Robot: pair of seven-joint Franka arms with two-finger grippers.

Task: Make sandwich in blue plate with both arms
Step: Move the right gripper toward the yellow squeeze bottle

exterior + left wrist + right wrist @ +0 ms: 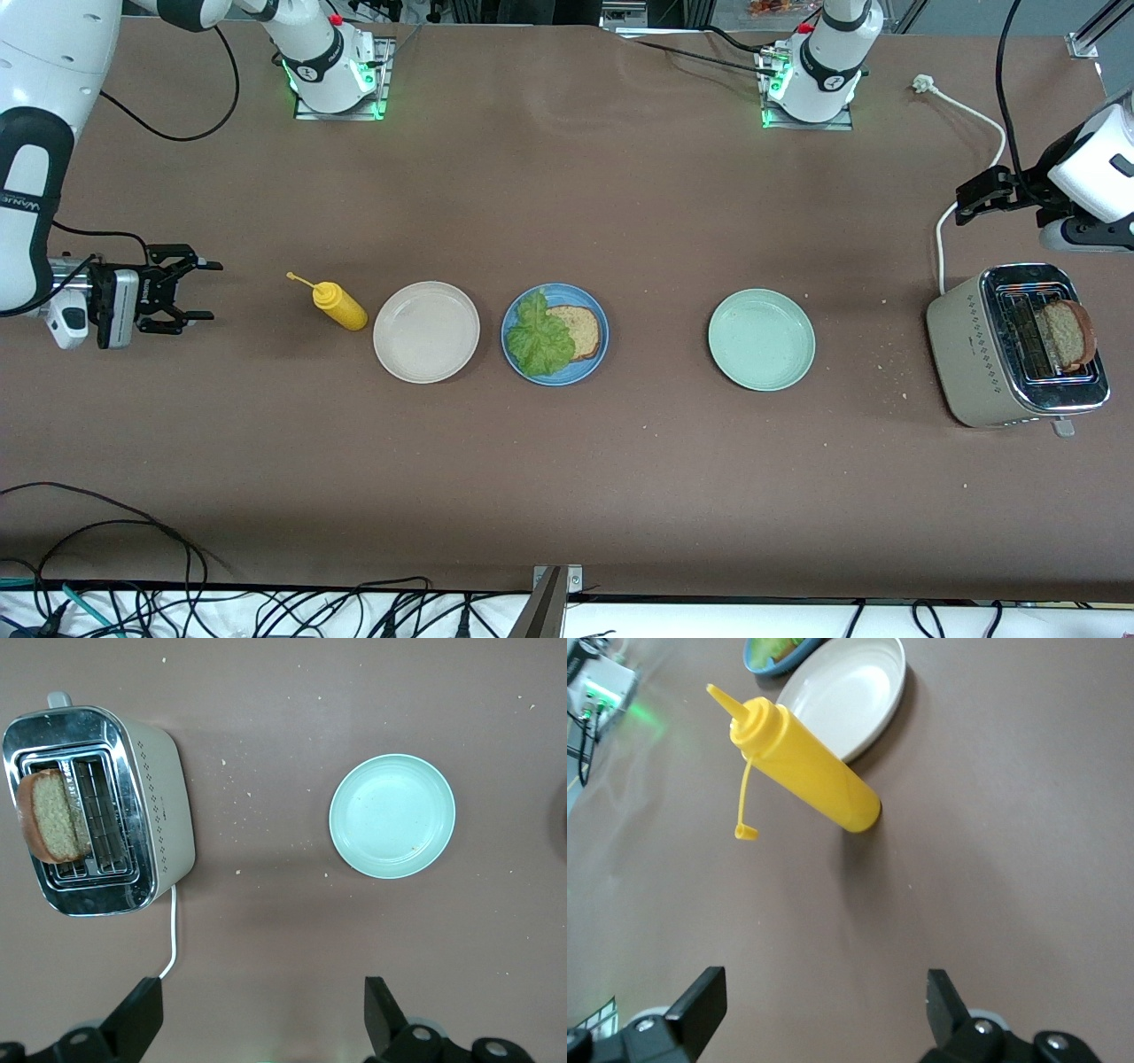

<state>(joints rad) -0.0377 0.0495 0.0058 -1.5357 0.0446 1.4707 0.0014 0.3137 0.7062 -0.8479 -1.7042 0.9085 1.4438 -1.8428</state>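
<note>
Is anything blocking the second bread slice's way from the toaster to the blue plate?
Only the pale green plate lies on the table between the toaster holding the bread slice and the blue plate; being low, it is easily cleared by lifting.

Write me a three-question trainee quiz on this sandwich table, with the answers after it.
1. True or false: the blue plate already holds a finished sandwich with two bread slices.
2. Where is the second bread slice? A) on the pale green plate B) standing in the toaster C) on the beige plate
3. Fill in: the yellow squeeze bottle stands beside the ___ plate, toward the right arm's end of the table.

Key
1. False: only one bread slice with a lettuce leaf on it.
2. B.
3. Beige.
Both the left gripper and the right gripper are open and empty.
</note>
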